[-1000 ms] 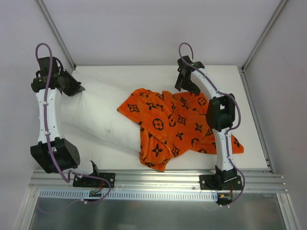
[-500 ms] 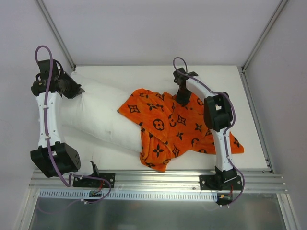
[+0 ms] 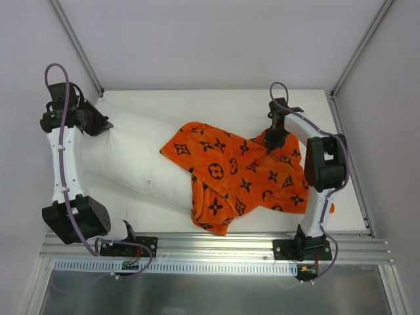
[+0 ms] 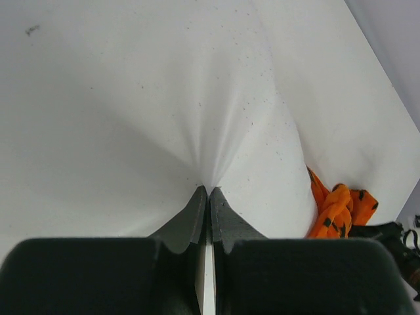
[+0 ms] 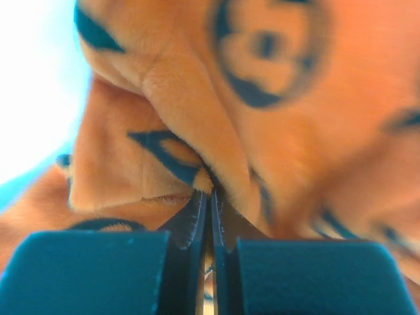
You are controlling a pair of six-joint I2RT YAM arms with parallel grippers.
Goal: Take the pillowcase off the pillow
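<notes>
The white pillow lies across the left half of the table, its right end still inside the orange pillowcase with black motifs, which is crumpled over the middle and right. My left gripper is shut on the pillow's far left corner; the white cloth puckers into its tips. My right gripper is shut on a fold of the pillowcase at its back right edge, with orange pile pinched between the tips.
White walls with metal posts close in the table at the back and sides. An aluminium rail runs along the near edge by the arm bases. The pillowcase's corner hangs near the right arm's lower link.
My right gripper came down on the pillowcase's back edge, shut on it and pulled it rightward, stretching the fabric. The left gripper kept its hold on the pillow corner.
</notes>
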